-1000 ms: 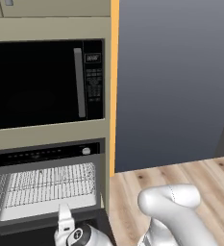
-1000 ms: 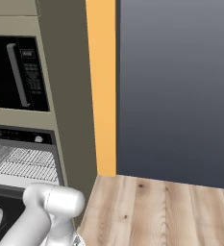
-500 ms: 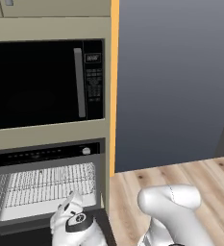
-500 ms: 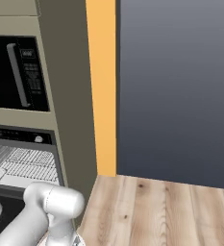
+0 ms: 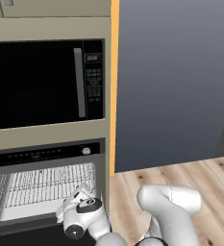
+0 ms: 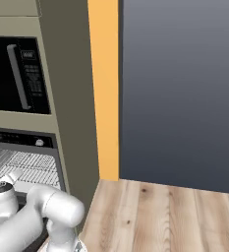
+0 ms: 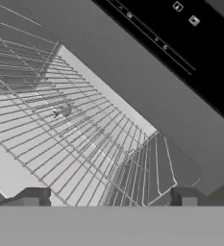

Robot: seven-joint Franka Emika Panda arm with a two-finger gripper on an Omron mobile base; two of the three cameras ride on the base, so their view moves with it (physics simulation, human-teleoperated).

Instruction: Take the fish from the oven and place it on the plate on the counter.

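1. The oven (image 5: 46, 187) is seen open at 7 o'clock in the left base view, below the microwave (image 5: 41, 84).
2. In the same view the wire racks (image 5: 41, 185) are visible inside the oven, and a small silver knob (image 5: 86, 151) is set on the control strip above them.
3. The gripper (image 7: 108, 199) is found at the mouth of the oven; in the hand view its two dark fingertips (image 7: 31, 198) stand wide apart at 6 o'clock, and nothing is held between them.
4. In the left base view the white hand of the arm (image 5: 82, 214) is placed at 6 o'clock, just in front of the lower rack.
5. In the right base view the arm (image 6: 32, 216) is seen at 8 o'clock, beside the oven (image 6: 22, 162).
6. In the hand view a small pale piece, taken to be the fish (image 7: 63, 112), is seen on the rack at 10 o'clock, well apart from the fingertips; it is too small for its shape to be told.
7. A wooden floor (image 5: 190, 178) is seen at 4 o'clock in the left base view, in front of a grey wall (image 5: 176, 81).
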